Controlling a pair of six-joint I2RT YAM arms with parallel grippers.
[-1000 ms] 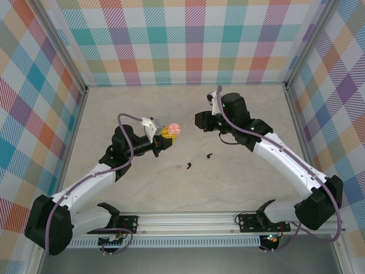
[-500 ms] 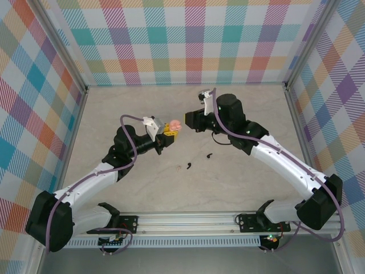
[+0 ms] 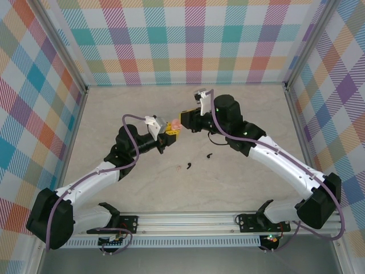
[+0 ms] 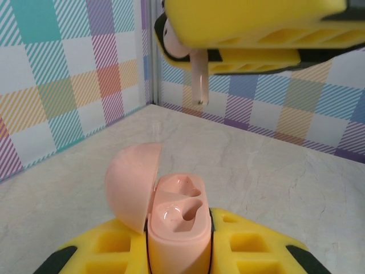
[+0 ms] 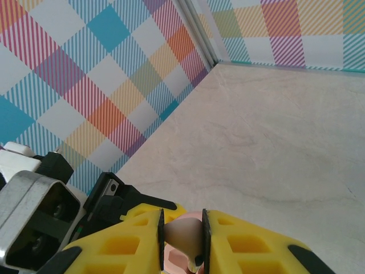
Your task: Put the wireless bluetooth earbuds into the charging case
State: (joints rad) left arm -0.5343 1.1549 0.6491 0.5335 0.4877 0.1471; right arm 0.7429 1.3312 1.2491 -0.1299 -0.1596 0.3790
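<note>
Plaid walls [image 3: 194, 40] are boxing in a pale marbled surface [image 3: 251, 108]. Left tool [image 3: 170, 136] is clamping the charging case [image 4: 178, 228] btw its yellow pads, w/ the lid [image 4: 132, 185] hanging open & both wells showing empty. Right tool [image 5: 182, 240] is pinching the whitish earbud [image 4: 197, 71] by its bulb. The stem is pointing down, hovering above the case & apart from it; exact lineup w/ a well is hard to judge. A black earbud [image 3: 189, 166] & a second black earbud [image 3: 209, 155] are lying on the surface near each other, apart from both tools.

Handling, judging by looks: the earbud is seeming v. light, rigid & glossy, prob. slippery, so it could be twisting in the pads on any bump. Gripping at the bulb is leaving the stem free, which prob. needs to be entering the well first. The case is looking hard & smooth; the hinge is prob. its weak pt, so holding the body, not the lid, is making sense.

Look: the earbud is appearing comma-shaped & off-white w/ a pinkish tint & thin stem; the case is showing pale pink & rounded.
</note>
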